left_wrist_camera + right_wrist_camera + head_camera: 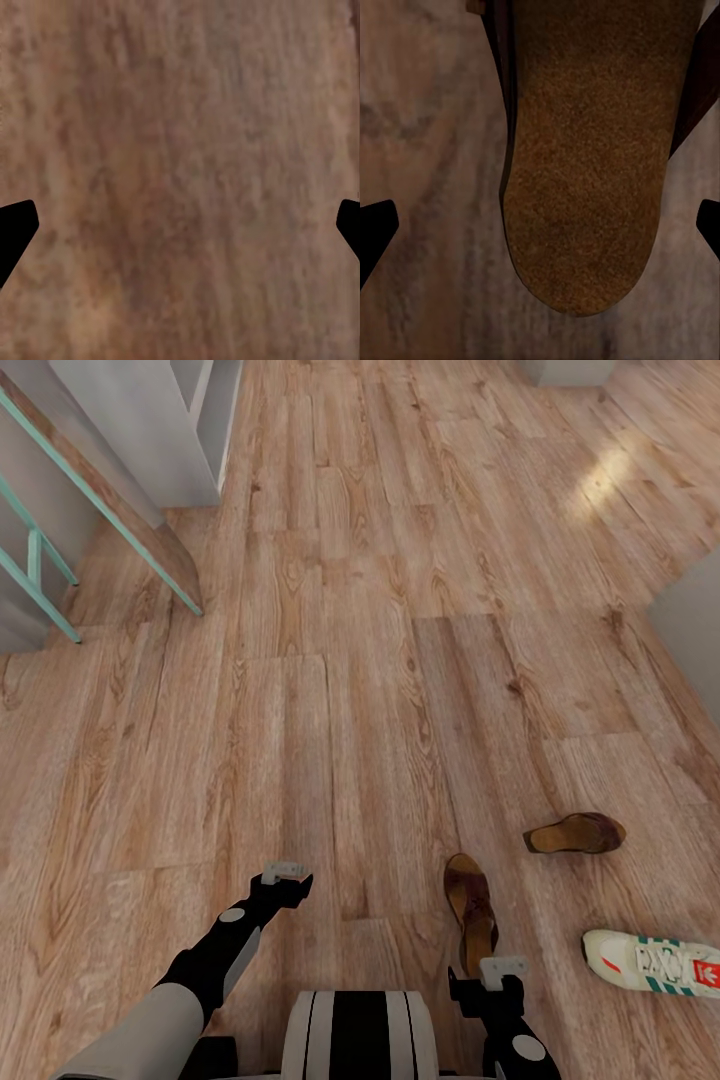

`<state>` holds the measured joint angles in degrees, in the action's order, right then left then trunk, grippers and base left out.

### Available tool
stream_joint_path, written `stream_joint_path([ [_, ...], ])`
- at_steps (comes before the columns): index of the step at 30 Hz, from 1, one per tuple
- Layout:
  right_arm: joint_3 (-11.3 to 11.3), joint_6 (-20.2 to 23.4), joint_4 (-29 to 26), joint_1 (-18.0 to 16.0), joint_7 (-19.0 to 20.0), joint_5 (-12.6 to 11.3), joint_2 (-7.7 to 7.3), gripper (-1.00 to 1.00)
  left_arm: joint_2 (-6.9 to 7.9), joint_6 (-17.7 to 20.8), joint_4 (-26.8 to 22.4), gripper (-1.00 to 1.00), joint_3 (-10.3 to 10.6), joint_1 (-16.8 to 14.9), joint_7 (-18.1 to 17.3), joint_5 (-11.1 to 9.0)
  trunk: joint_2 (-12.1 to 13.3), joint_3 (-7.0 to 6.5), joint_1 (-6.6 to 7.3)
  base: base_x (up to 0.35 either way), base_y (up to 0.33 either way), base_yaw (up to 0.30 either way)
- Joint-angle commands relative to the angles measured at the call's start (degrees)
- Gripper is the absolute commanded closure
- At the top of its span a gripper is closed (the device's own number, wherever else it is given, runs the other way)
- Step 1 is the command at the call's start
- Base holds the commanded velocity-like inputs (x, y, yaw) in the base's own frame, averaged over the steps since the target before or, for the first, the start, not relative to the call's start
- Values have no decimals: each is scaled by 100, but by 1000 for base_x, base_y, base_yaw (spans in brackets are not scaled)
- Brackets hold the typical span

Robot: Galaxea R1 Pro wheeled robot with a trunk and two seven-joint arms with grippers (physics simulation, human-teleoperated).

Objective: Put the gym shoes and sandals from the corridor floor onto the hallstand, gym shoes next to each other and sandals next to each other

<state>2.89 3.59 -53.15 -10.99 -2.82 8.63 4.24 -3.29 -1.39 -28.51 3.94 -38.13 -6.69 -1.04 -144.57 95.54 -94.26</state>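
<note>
On the wooden corridor floor (380,660) lie 3 pieces of footwear, all toward the right part of the floor in the head view. 1 sandal (472,912) lies lengthwise just ahead of the right gripper (497,972), its tan footbed facing up and its heel end toward the robot. The second sandal (575,834) lies apart from the first, farther forward and to the right, turned crosswise and lying flat with its footbed up. A gym shoe (655,963), cream-white with green stripes and a red tongue label, rests on its sole near the floor's right edge, to the right of the right gripper, and is cut off by the frame. The right wrist view looks straight down on the first sandal's rounded heel (585,195), with the 2 dark fingertips (375,229) spread wide at either side, touching nothing. The left gripper (283,877) hangs over bare planks well to the left of the sandals; its fingers (15,229) are also spread apart with only wood grain (180,165) between them. At the far left corner stand a pale cabinet (150,420) and a rack with mint-green rails (40,560).
</note>
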Motion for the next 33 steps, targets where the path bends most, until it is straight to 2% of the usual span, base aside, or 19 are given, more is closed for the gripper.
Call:
stream_joint_path([
  [1,10,36,-8,0,-7,60,4,-100,2,-15,3,-100,9,-2,-7,-11,-1,3,1,8,0,-45],
  [8,10,36,-11,0,-7,60,7,-100,4,-19,-4,-100,10,-5,-8,-11,-1,3,1,2,0,-177],
  [14,5,36,-11,0,-8,60,7,-100,14,-9,-6,-100,10,-9,-8,-11,-1,3,1,0,0,-37],
  [25,2,36,-11,0,-8,60,7,-100,20,-2,1,-100,10,-10,-8,-12,-16,289,-28,0,0,-5],
  [33,1,36,-12,0,-8,58,7,-100,21,-2,3,-100,10,-10,-8,-18,-16,335,-28,0,0,0],
])
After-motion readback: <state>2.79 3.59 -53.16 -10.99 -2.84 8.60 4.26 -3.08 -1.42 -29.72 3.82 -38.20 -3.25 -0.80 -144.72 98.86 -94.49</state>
